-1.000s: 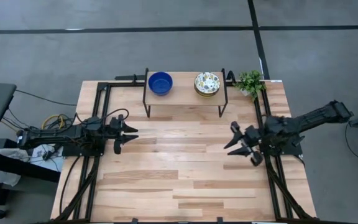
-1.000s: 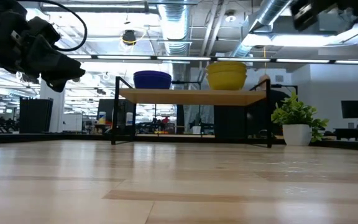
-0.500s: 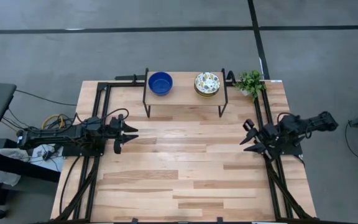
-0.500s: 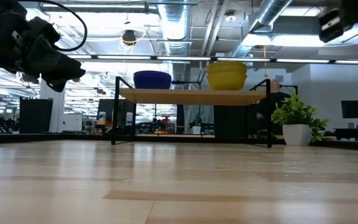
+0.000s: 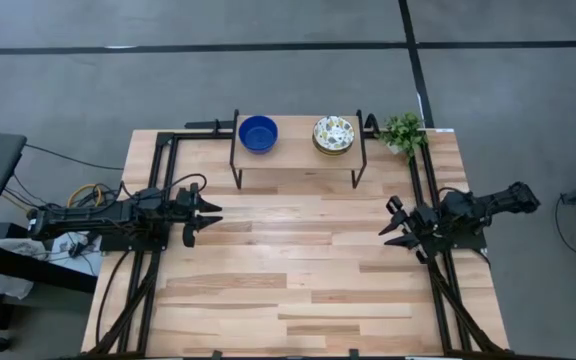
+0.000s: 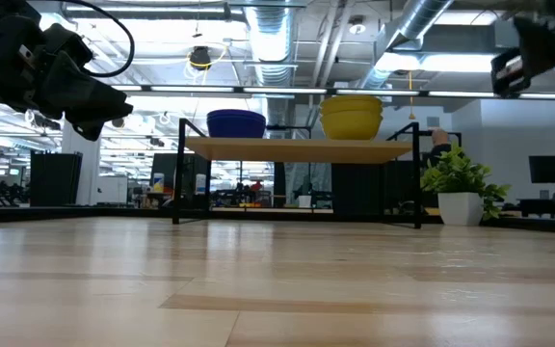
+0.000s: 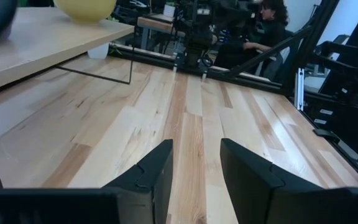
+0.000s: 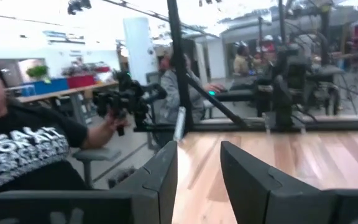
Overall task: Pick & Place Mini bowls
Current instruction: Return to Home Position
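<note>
A cobalt blue mini bowl [image 5: 258,133] and a stack of cream floral mini bowls [image 5: 334,134] rest on a small wooden shelf [image 5: 296,150] at the table's far edge; in the low view the blue bowl [image 6: 236,123] and the yellow-sided stack [image 6: 352,117] show on it. My left gripper [image 5: 211,214] is open and empty over the table's left side. My right gripper [image 5: 392,223] is open and empty near the right edge. Both are far from the bowls.
A small green plant [image 5: 402,132] in a white pot stands at the far right corner beside the shelf. Black frame rails [image 5: 158,190] run along the table's left and right sides. Bare wooden tabletop [image 5: 298,250] lies between the arms. People show beyond the table.
My right gripper has drawn back toward the table's right edge, away from the centre, staying open. The left arm has kept still.
</note>
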Tool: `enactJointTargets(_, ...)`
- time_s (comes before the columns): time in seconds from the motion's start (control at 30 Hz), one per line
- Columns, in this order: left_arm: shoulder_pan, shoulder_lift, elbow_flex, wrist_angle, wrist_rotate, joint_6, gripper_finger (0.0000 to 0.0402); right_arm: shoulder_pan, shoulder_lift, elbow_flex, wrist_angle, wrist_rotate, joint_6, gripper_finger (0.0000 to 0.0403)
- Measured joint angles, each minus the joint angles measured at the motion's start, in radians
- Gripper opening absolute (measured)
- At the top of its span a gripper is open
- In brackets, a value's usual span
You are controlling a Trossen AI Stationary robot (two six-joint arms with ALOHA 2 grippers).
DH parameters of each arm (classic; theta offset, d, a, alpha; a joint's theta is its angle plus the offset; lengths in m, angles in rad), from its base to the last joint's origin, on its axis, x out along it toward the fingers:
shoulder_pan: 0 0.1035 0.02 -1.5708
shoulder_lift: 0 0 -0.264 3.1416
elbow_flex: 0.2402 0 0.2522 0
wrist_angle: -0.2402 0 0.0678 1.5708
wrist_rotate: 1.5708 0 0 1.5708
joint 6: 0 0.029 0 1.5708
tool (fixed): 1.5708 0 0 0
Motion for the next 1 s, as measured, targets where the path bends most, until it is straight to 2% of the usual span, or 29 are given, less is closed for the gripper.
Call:
enactJointTargets(0.1, 0.000, 0.000, 0.000, 0.000, 0.000, 0.000, 0.0131, 0.000, 0.000, -0.048, 0.053, 0.035, 0.007, 0.0111)
enactJointTargets(0.4, 0.000, 0.014, 0.000, 0.002, 0.000, -0.022, 0.0131, 0.000, 0.000, -0.048, 0.034, 0.097, -0.019, 0.0111)
enactJointTargets(0.6, 0.000, 0.026, 0.000, 0.002, 0.000, -0.023, 0.0131, 0.000, 0.000, -0.049, 0.020, 0.098, 0.051, 0.0111)
enactJointTargets(1.0, 0.000, 0.084, 0.000, 0.003, 0.000, -0.023, 0.0131, 0.000, 0.000, -0.049, 0.020, 0.097, 0.052, 0.0111)
